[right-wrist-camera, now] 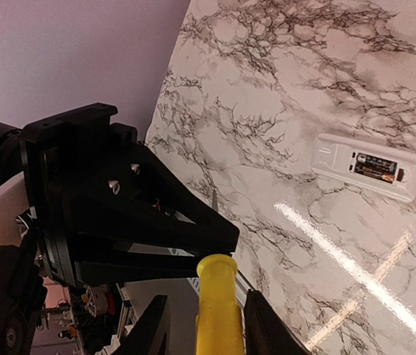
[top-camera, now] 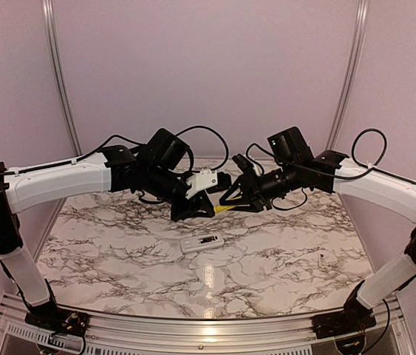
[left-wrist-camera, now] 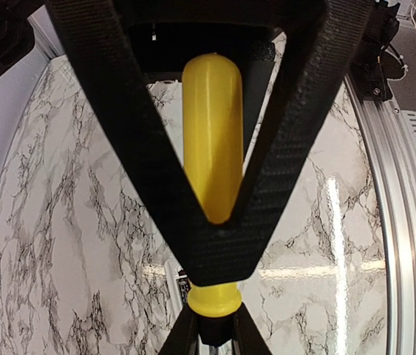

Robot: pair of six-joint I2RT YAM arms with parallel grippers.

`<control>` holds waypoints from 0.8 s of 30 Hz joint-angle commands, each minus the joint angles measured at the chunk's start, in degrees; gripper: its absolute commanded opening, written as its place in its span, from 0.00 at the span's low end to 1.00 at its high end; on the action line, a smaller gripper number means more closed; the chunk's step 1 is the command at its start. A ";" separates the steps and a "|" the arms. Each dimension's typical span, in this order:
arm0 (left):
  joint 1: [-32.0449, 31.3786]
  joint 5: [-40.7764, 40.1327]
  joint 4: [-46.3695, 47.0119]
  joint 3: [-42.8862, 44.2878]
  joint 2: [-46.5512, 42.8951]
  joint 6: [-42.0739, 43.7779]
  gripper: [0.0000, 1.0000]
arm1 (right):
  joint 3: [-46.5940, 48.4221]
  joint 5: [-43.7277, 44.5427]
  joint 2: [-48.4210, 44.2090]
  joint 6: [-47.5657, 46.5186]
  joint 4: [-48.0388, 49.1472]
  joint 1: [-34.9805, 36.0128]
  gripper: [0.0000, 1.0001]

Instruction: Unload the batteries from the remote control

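The white remote control (top-camera: 202,242) lies flat on the marble table, its dark recess facing up. In the right wrist view the remote (right-wrist-camera: 341,159) shows dark batteries (right-wrist-camera: 374,168) in the open recess. Both grippers meet in the air above it on a yellow-handled screwdriver (top-camera: 222,209). My left gripper (left-wrist-camera: 213,329) is shut on the black collar below the yellow handle (left-wrist-camera: 211,140). My right gripper (right-wrist-camera: 206,314) has its jaws on either side of the handle (right-wrist-camera: 216,296), with a gap showing on each side.
The small pale battery cover lies on the table to the right of the remote. The marble top (top-camera: 119,244) ends at a metal rail (top-camera: 208,325) at the near edge. Purple walls stand behind and at the sides.
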 commanded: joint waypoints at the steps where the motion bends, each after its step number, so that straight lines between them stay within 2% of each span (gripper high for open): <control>1: -0.28 -0.26 -0.15 0.96 1.19 -0.13 0.00 | 1.64 0.07 0.42 -0.83 -0.96 0.79 0.33; 7: -0.28 -0.32 -0.13 1.21 1.36 -0.20 0.00 | 1.51 -0.14 0.51 -0.93 -0.90 0.80 0.27; 24: -0.27 0.25 -0.11 1.13 1.35 0.00 0.00 | 1.20 0.79 0.31 -1.76 -2.25 0.80 0.26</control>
